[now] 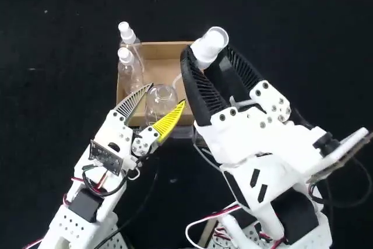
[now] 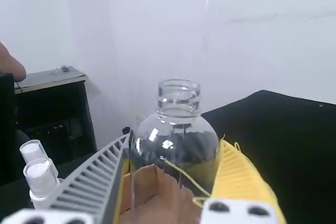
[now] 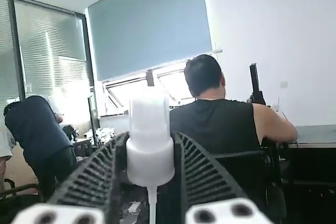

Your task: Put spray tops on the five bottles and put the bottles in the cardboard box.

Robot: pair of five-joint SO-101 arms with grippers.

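Fingers on left (image 1: 170, 119) hold open bottle (image 1: 161, 98) beside capped bottles (image 1: 129, 65); right fingers (image 1: 198, 86) hold spray top (image 1: 208, 46).

This looks like an office-style workroom or lab. In the right wrist view a wide window (image 3: 131, 90) sits mid-frame, with a grey-blue roller blind (image 3: 149, 24) drawn over its upper part. Slatted blinds (image 3: 50, 51) hang at the upper left and a white wall (image 3: 273, 35) stands on the right. In the left wrist view a plain white wall (image 2: 236, 35) rises behind a dark cabinet (image 2: 58, 114) at mid-left. The high view shows a black-covered surface (image 1: 58, 86), with loose wires (image 1: 201, 221) along the bottom edge.
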